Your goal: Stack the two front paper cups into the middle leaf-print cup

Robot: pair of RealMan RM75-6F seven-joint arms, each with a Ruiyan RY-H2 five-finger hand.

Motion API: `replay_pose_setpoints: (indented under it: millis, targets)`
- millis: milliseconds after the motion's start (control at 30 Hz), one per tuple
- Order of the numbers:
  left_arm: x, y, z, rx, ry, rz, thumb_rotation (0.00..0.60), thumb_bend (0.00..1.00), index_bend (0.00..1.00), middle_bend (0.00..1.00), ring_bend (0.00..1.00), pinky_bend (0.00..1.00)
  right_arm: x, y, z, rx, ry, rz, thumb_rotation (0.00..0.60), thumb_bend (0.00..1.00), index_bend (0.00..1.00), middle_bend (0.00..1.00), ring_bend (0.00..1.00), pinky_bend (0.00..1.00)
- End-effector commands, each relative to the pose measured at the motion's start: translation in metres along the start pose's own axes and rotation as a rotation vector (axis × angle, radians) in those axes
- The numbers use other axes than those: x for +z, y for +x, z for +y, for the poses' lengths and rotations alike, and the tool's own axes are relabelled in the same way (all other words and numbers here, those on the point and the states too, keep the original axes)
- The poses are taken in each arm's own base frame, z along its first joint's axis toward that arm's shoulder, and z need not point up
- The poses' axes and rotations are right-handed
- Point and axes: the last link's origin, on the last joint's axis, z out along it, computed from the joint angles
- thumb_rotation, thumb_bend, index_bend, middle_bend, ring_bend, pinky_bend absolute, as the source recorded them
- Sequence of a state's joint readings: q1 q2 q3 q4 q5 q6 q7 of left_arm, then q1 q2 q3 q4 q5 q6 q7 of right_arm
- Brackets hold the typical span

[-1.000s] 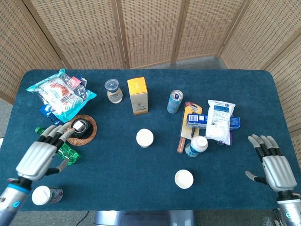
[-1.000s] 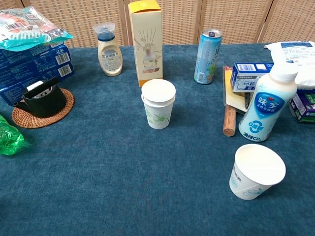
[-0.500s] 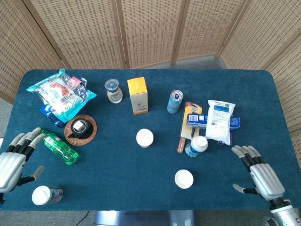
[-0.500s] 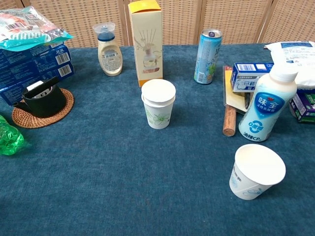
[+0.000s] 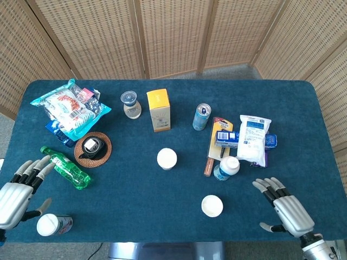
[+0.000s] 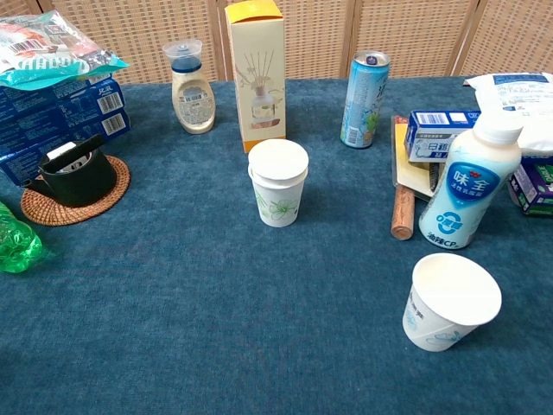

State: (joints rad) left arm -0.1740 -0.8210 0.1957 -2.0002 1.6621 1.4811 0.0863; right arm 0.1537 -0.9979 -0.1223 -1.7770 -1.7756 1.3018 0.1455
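The leaf-print cup stands upright mid-table; in the chest view this leaf-print cup shows a second rim, with another cup nested inside it. A white paper cup stands alone near the front, right of centre, and the chest view shows this cup leaning slightly. My right hand hovers to its right, fingers spread, holding nothing. At the front left edge my left hand is also spread and empty. Neither hand shows in the chest view.
A white-topped cup-like item lies by my left hand, next to a green bottle. A milk bottle, boxes and a snack bag crowd the right. A coaster with a black cup, a yellow box and a can stand further back.
My left hand has drawn back from the coaster to the front left edge. My right hand has moved left toward the lone front cup. The cups have not moved.
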Motion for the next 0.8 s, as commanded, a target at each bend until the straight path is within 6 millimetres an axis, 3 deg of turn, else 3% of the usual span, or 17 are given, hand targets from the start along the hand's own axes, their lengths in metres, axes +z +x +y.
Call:
replay_pose_setpoints:
  millis: [33, 433, 800]
  targets:
    - [-0.002, -0.003, -0.002, -0.004, 0.004, -0.005, 0.6, 0.4, 0.0, 0.0, 0.0, 0.0, 0.0, -0.008, -0.003, -0.002, 0.011, -0.036, 0.6, 0.08, 0.0, 0.0, 0.0, 0.0]
    - [0.001, -0.007, -0.008, -0.005, 0.021, -0.016, 0.6, 0.4, 0.0, 0.0, 0.0, 0.0, 0.015, -0.031, -0.031, 0.026, 0.092, -0.117, 0.6, 0.09, 0.0, 0.0, 0.0, 0.0]
    - [0.002, -0.005, -0.012, -0.016, 0.036, -0.01, 0.6, 0.4, 0.0, 0.0, 0.0, 0.0, 0.059, -0.045, -0.077, 0.01, 0.208, -0.148, 0.6, 0.11, 0.0, 0.0, 0.0, 0.0]
